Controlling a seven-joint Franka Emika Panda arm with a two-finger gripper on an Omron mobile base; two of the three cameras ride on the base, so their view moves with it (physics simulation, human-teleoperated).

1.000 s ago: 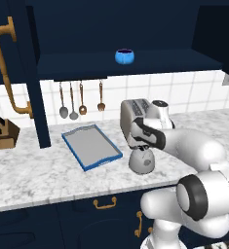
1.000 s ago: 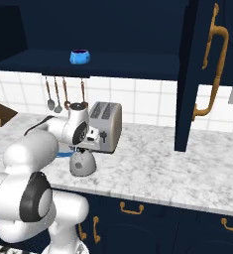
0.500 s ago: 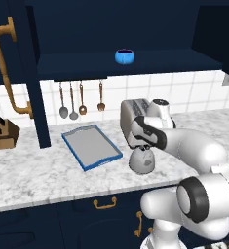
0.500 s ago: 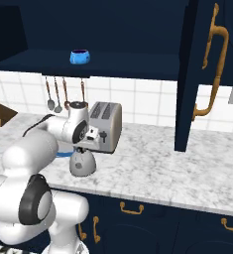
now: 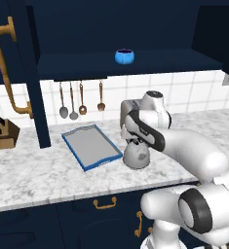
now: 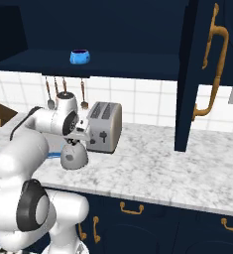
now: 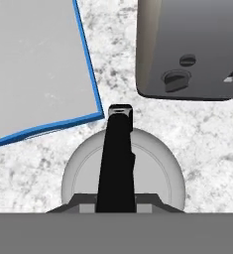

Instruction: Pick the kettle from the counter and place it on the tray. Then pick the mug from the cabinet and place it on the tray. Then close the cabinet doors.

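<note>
The hand (image 5: pixel 134 141) sits low on top of the kettle (image 5: pixel 136 156), closed on its black handle (image 7: pixel 116 158) — the dark bar runs straight up the middle of the hand view. The kettle is held just above the counter (image 5: pixel 47 177), just beside the near corner of the tray (image 5: pixel 90 145) and in front of the toaster (image 6: pixel 104 127). The mug (image 5: pixel 124 56) rests on the cabinet (image 5: pixel 135 29) shelf — both cabinet doors (image 6: pixel 204 69) stand open.

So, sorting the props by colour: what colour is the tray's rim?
Bright blue around a grey base; the tray shows best in the left base view.
</note>
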